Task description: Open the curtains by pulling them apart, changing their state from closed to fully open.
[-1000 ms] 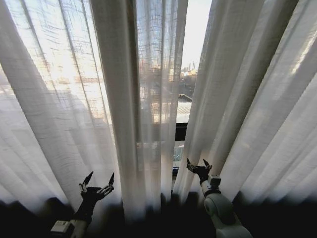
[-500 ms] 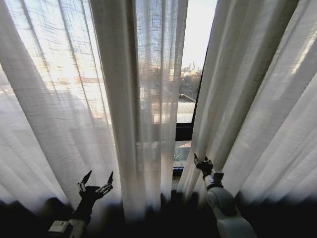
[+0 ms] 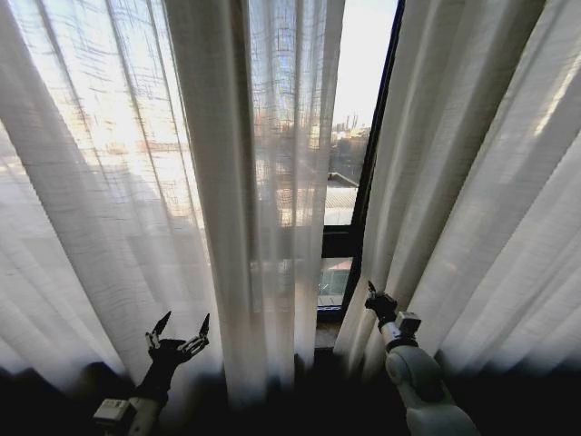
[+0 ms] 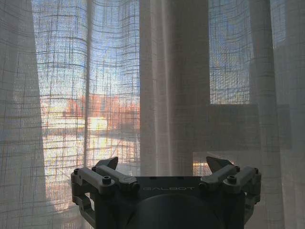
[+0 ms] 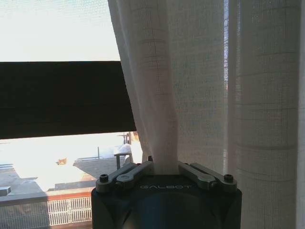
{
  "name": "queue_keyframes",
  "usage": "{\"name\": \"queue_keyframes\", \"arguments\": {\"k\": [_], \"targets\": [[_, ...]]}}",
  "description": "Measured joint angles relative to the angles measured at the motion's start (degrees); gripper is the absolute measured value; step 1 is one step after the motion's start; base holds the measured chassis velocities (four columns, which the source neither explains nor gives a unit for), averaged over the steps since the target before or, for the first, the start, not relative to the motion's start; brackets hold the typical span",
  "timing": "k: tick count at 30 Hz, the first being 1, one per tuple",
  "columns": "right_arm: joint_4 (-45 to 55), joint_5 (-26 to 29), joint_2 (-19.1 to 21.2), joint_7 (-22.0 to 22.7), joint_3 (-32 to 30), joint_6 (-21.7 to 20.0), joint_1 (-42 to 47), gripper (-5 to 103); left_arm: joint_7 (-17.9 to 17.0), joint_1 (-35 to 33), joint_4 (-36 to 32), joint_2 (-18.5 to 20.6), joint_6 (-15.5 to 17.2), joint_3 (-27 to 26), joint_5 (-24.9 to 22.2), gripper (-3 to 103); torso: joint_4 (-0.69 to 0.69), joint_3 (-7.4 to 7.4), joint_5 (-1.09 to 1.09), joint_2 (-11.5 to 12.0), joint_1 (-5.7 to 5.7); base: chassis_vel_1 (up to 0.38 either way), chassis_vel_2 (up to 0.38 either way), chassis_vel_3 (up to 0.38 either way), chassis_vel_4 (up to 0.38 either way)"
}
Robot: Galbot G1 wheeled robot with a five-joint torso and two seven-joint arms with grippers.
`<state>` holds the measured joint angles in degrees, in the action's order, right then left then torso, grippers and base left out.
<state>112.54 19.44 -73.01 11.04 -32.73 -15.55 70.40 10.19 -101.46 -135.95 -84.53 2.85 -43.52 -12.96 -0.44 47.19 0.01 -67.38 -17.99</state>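
The curtains hang either side of the window frame (image 3: 363, 195): the left panel (image 3: 227, 182) is untouched, with the left gripper (image 3: 180, 334) spread open before it. The right panel (image 3: 454, 182) is pinched at its inner edge by the right gripper (image 3: 379, 302); that hold is best kept firm and low while it is drawn away from the frame.

A gathered fold of the right curtain (image 5: 152, 95) was pinched between the closed fingers of the right gripper (image 5: 164, 168), the cloth narrowing to a tight bunch where it met the fingertips. Beyond that bunch the same sheer, finely woven fabric was spread in broad pleats on the side of the gripper away from the window opening. Beside the curtain's free edge a dark window frame bar (image 5: 62, 98) was seen crossing the glass. Above the bar, bright sky was seen; below it, sunlit rooftops (image 5: 95, 160) and a pale railing (image 5: 47, 210) were made out outside, well beyond the curtain.
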Motion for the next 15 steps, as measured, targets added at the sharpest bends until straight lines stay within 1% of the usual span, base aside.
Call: {"name": "queue_keyframes", "arguments": {"k": [5, 9, 15], "targets": [[0.44, 0.29, -0.10, -0.76, 0.02, -0.01, 0.21, 0, -0.12, 0.04, 0.18, 0.12, -1.23, -0.26, -0.27, 100, 0.00, 0.00, 0.00, 0.00, 0.00, 0.000, 0.000, 0.000, 0.000], [1.12, 0.86, -0.29, -2.08, 0.02, -0.01, 0.46, 0, -0.14, -0.04, -0.06, 0.12, -1.33, -0.26, -0.30, 100, 0.00, 0.00, 0.00, 0.00, 0.00, 0.000, 0.000, 0.000, 0.000], [1.16, 0.82, -0.40, -2.40, 0.02, 0.01, 0.68, 0, -0.14, -0.10, -0.13, 0.01, -1.45, -0.15, -0.31, 100, 0.00, 0.00, -0.01, -0.01, 0.00, -0.027, -0.028, 0.026, 0.028]]}}
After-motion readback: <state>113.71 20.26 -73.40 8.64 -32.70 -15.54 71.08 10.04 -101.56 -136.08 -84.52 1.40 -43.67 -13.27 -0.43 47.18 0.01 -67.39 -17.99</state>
